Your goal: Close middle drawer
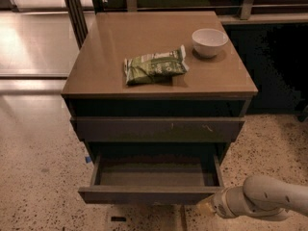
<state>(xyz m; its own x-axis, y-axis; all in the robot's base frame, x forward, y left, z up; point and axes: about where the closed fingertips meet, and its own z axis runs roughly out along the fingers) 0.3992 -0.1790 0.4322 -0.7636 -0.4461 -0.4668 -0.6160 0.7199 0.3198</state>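
The middle drawer (pixel 151 194) stands pulled far out of the brown cabinet (pixel 96 76), low in the camera view. Its plain dark front faces me and its brownish inner floor (pixel 154 174) shows, with nothing on it. Above it is a taller drawer front with small pale scratches (pixel 159 129), pushed in. My gripper (pixel 207 207) comes in from the lower right on a pale arm (pixel 269 198). Its tip sits just below and left of the open drawer's right front corner, close to it; I cannot tell if they touch.
A green snack bag (pixel 154 67) and a white bowl (pixel 209 41) lie on the cabinet top. Speckled floor (pixel 38 177) lies left and right of the cabinet. A dark recess (pixel 279 66) is at the right; metal legs (pixel 74 8) stand behind left.
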